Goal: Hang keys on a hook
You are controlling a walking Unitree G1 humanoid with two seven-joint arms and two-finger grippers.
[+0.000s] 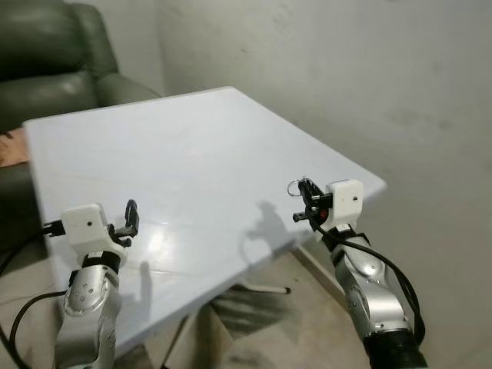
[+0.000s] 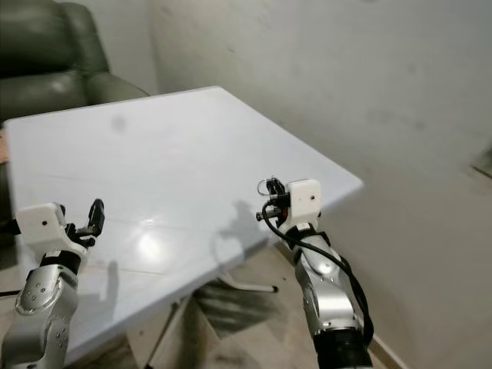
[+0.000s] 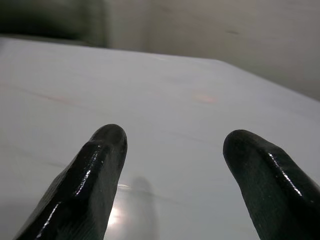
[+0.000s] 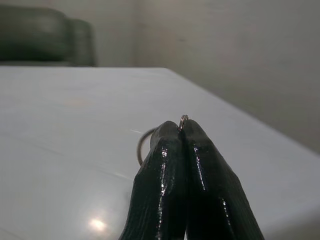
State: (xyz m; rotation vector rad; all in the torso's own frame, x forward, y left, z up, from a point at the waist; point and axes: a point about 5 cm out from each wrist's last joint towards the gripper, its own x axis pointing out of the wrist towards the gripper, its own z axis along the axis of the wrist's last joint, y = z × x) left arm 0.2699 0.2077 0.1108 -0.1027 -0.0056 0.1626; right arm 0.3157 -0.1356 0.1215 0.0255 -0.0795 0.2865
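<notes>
Pinching a thin metal key ring, the right gripper is held at lower right of the frame, over the white worktop near its corner. Its jaws are pressed shut on the ring, part of which arcs out beside the fingertips. The ring is judged light, stiff and slick, so it is best held by the wire itself. The left gripper, jaws parted and empty, sits at lower left. A dark armchair occupies the upper left.

TXT: none legible | labels/brands/nos./signs: none readable on table, wall or armchair
</notes>
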